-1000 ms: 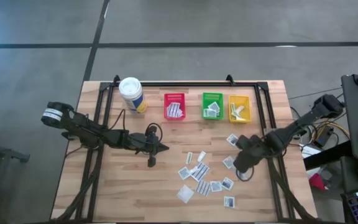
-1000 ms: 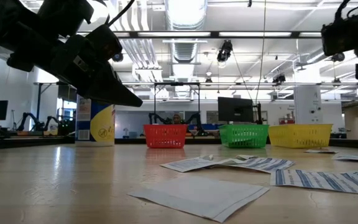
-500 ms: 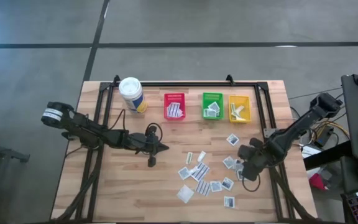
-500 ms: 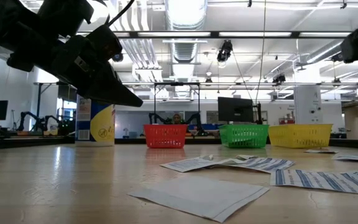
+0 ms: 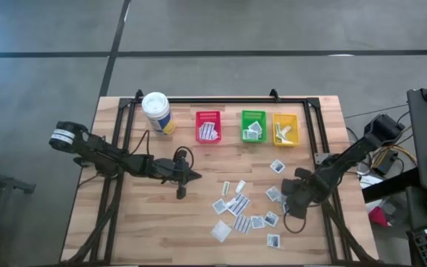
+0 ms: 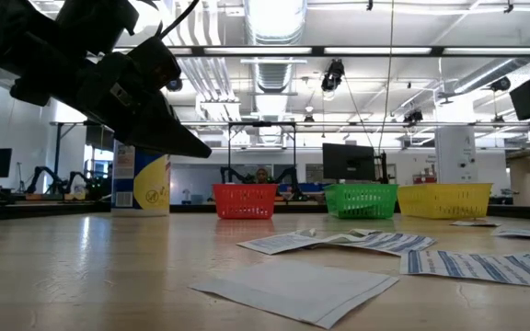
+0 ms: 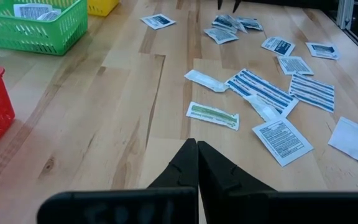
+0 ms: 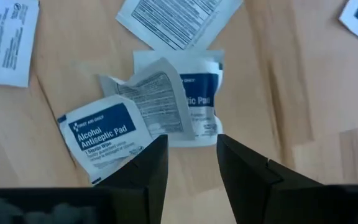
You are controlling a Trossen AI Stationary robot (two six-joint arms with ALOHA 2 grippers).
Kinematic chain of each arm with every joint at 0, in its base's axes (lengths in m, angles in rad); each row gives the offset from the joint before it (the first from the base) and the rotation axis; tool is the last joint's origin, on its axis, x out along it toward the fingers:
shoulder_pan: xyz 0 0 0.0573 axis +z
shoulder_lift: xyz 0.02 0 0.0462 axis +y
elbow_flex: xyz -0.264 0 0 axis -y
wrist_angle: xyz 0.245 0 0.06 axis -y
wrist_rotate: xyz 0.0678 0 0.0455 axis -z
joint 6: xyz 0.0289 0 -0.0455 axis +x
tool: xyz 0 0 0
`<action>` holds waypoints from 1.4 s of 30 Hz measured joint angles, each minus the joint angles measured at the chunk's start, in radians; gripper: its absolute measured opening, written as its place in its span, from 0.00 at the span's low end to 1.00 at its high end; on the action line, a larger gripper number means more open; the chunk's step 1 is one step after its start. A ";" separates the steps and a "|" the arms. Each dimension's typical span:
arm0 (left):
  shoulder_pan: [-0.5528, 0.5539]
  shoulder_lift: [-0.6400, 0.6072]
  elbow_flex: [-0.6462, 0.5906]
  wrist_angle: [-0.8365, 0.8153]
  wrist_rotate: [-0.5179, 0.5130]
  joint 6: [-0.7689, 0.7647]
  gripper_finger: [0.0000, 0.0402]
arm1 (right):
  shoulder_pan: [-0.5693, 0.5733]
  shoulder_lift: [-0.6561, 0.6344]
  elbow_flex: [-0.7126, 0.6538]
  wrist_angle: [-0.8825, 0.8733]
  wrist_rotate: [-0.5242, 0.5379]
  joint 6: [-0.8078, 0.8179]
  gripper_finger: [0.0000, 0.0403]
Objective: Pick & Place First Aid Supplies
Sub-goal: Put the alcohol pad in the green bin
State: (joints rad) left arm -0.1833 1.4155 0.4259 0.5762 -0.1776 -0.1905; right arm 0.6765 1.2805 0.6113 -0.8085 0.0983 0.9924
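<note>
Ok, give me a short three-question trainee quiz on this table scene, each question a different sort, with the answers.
1. True or false: the right pincer is open above the alcohol antiseptic pad packets.
2. Which bin stands nearest the white canister? A red bin; B green bin; C yellow bin.
3. Fill in: the left pincer is ____.

Key: 1 true; 2 A; 3 shut.

Three bins [image 5: 253, 126], one canister [image 5: 156, 112], many packets [image 5: 237, 205].
</note>
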 joint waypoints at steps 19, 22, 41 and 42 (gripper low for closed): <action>0.001 0.000 0.000 0.000 0.000 0.000 0.00 | -0.004 0.090 0.000 0.140 -0.012 0.039 0.34; 0.001 0.000 0.000 0.000 0.000 0.000 0.00 | -0.010 0.107 0.000 0.191 0.008 0.097 0.34; 0.001 0.000 0.000 0.000 0.000 -0.059 0.00 | -0.152 0.232 0.062 0.281 0.187 0.405 0.34; 0.001 0.000 -0.001 0.000 0.001 -0.064 0.00 | -0.166 0.236 0.063 0.292 0.193 0.421 0.34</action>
State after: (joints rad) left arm -0.1822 1.4155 0.4252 0.5761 -0.1764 -0.2546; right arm 0.5107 1.5163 0.6739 -0.5164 0.2916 1.4137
